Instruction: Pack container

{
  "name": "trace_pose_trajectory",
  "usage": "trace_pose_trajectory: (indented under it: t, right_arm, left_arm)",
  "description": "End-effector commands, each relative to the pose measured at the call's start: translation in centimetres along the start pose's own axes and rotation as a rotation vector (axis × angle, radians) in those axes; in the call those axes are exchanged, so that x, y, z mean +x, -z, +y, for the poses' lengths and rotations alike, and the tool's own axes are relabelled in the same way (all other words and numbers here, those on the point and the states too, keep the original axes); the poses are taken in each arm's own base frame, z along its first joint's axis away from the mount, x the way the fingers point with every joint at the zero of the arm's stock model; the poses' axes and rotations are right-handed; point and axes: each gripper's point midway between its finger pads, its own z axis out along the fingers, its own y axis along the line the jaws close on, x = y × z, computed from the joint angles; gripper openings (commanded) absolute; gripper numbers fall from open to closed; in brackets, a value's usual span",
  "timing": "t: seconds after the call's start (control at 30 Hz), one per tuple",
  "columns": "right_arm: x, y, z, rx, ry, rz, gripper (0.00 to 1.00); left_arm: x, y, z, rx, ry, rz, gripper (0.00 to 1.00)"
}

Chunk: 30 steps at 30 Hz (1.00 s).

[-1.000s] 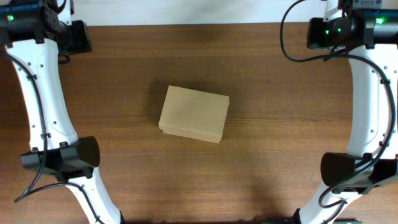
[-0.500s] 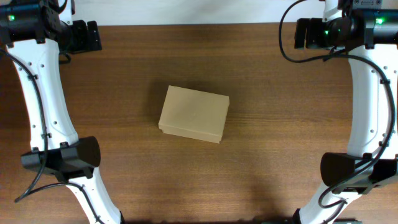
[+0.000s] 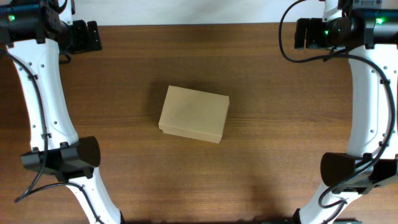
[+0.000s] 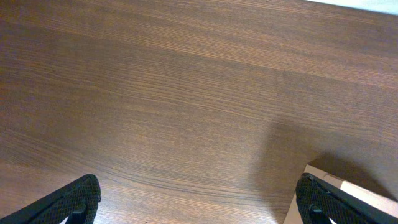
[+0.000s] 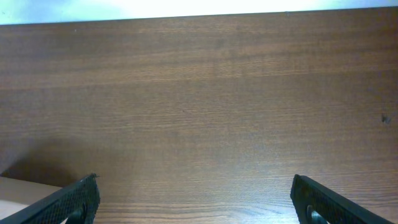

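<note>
The container (image 3: 194, 114), a plain brown cardboard box with its lid down flat, lies in the middle of the wooden table. My left gripper (image 3: 93, 36) hovers at the far left corner, well away from the box, open with nothing between its fingers. My right gripper (image 3: 301, 34) hangs at the far right corner, also open and empty. In the left wrist view a corner of the container (image 4: 351, 188) shows behind the right fingertip (image 4: 329, 202). In the right wrist view an edge of the container (image 5: 25, 190) shows at the lower left, beside my open right gripper (image 5: 196, 205).
The table's back edge (image 3: 199, 24) runs just behind both grippers, with a white surface beyond it. The arm bases stand at the front left (image 3: 62, 158) and front right (image 3: 348, 168). Bare wood (image 3: 280, 124) surrounds the box.
Both grippers have spread their jaws wide open over the last second. The arms and the container have stayed where they were.
</note>
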Motion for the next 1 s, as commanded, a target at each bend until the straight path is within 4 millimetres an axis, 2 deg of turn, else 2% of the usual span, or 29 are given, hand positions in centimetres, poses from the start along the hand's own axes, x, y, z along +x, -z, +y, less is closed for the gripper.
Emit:
trace_pose_trajectory:
  t: [0.0,0.1,0.23,0.33,0.43,0.53,0.67,0.8,0.97]
  right_arm:
    - [-0.1,2.0,0.3,-0.010,0.004,-0.026,0.99]
    - [-1.0,4.4,0.4,-0.012,0.005,-0.103,0.99]
    - [-2.4,9.4,2.3,-0.101,0.026,-0.302,0.99]
    - [-2.5,13.3,3.6,-0.160,0.048,-0.483,0.99]
    - [-0.8,16.4,4.6,-0.193,0.072,-0.634,0.99]
    - [2.7,18.0,4.9,-0.208,0.086,-0.738,0.99]
    - [8.7,17.4,4.7,-0.219,0.091,-0.778,0.99]
    - [14.2,14.6,4.5,-0.219,0.093,-0.821,0.99]
    - [18.6,10.7,4.4,-0.220,0.095,-0.903,0.99]
  left_arm:
    - [-0.2,1.1,0.1,0.000,0.004,-0.025,1.00]
    - [-0.2,1.1,0.1,0.000,0.004,-0.025,1.00]
    - [-0.2,1.1,0.1,0.000,0.004,-0.025,1.00]
    - [-0.2,1.1,0.1,0.000,0.004,-0.025,1.00]
    - [-0.2,1.1,0.1,0.000,0.004,-0.025,1.00]
    - [-0.2,1.1,0.1,0.000,0.004,-0.025,1.00]
    - [-0.2,1.1,0.1,0.000,0.004,-0.025,1.00]
    - [-0.2,1.1,0.1,0.000,0.004,-0.025,1.00]
    - [-0.2,1.1,0.1,0.000,0.004,-0.025,1.00]
